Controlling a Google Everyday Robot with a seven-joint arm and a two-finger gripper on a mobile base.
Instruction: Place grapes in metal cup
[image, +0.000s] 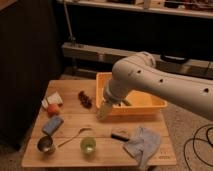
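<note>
Camera view: gripper (103, 111) hangs at the yellow bin's (150, 107) front-left corner, fingers spread, holding nothing.
Grapes (85, 98): on the table, just left of the bin.
Metal cup (46, 144): well left-front of the bin.
Risk: the lumpy bunch could slip, snag the rim and tip the cup, or land in the green cup (88, 145) in front of the bin.
Count: one bunch, one metal cup, one green cup, one bin.
</note>
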